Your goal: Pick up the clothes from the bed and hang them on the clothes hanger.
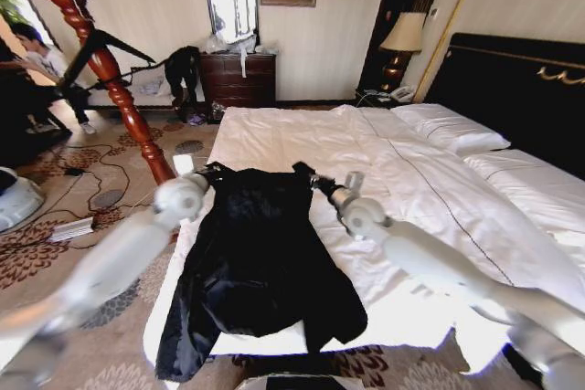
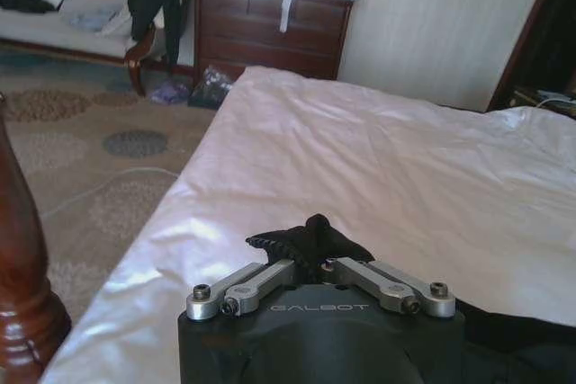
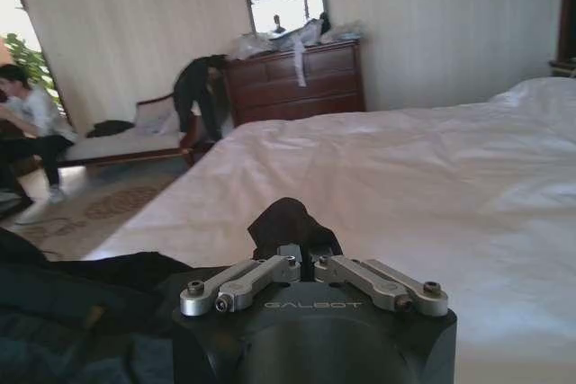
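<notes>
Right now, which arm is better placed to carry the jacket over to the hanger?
Probably left: both grippers pinch the jacket, but the left gripper is on the side of the hanger, unlike the right gripper.

Black clothes (image 1: 260, 262) held up by shoulders over white bed (image 1: 430, 180), hem hanging off foot

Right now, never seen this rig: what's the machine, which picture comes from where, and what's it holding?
It is a wheeled robot with two arms. The wide picture comes from its head camera; the other two come from cameras on each wrist, looking past the fingers. The left end effector and the right end effector are each shut on a top corner of the black jacket, which drapes over the foot of the white bed. The wrist views show black fabric pinched between the fingers. A black hanger hangs on a wooden stand to the left.
</notes>
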